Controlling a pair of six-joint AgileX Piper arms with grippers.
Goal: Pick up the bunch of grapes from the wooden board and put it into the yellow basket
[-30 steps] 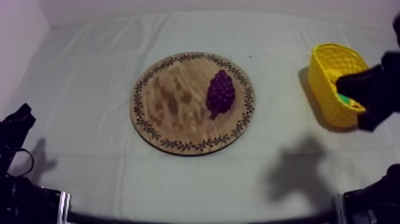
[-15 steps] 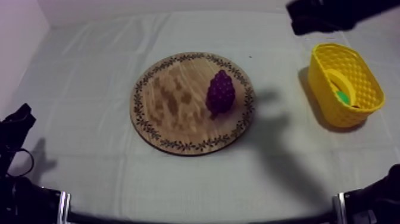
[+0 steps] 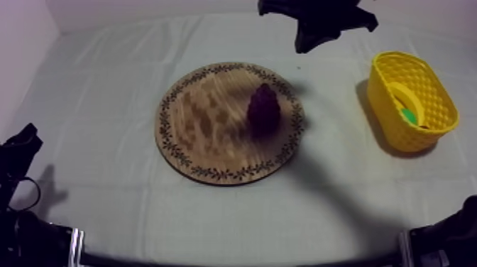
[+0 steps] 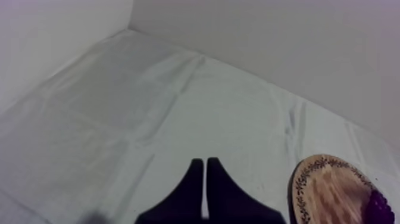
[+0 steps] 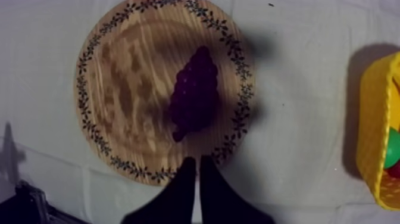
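Purple bunch of grapes [image 3: 263, 108] near the round wooden board's [image 3: 206, 121] right rim, yellow basket [image 3: 419, 85] well apart. Left gripper [image 4: 203, 162] and right gripper [image 5: 196, 161] both have fingers pressed together.

Bunch of grapes [image 5: 193, 98] on wooden board [image 5: 125, 101]; right gripper [image 5: 197, 161] jaws together, nothing held.

No lettering or number is readable on the wooden board [image 3: 206, 121] or yellow basket [image 3: 434, 96].
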